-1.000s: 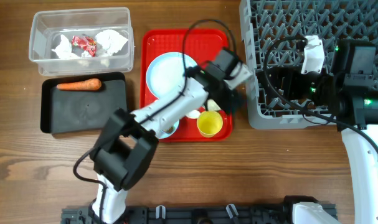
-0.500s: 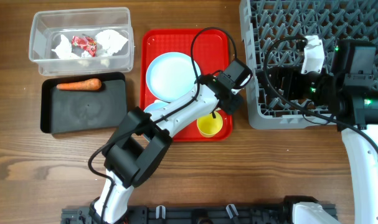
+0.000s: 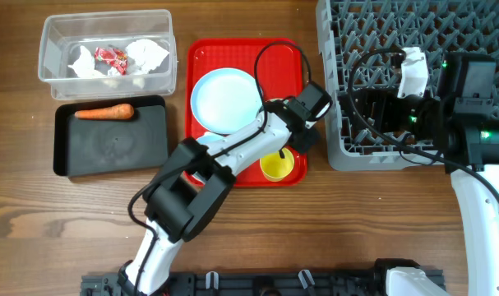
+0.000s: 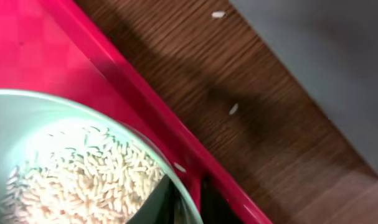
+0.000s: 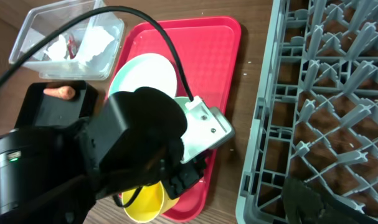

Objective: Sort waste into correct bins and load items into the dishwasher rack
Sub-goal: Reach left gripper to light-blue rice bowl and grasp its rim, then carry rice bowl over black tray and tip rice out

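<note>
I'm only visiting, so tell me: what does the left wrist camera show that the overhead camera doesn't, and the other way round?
Only the left wrist view shows the rice heaped inside a pale bowl, plus loose grains lying on the wood beside the tray. Only the overhead view shows the carrot in the black tray, the clear tub holding a napkin and a wrapper, the plate and the yellow cup. Both show the red tray and the wooden table.
</note>
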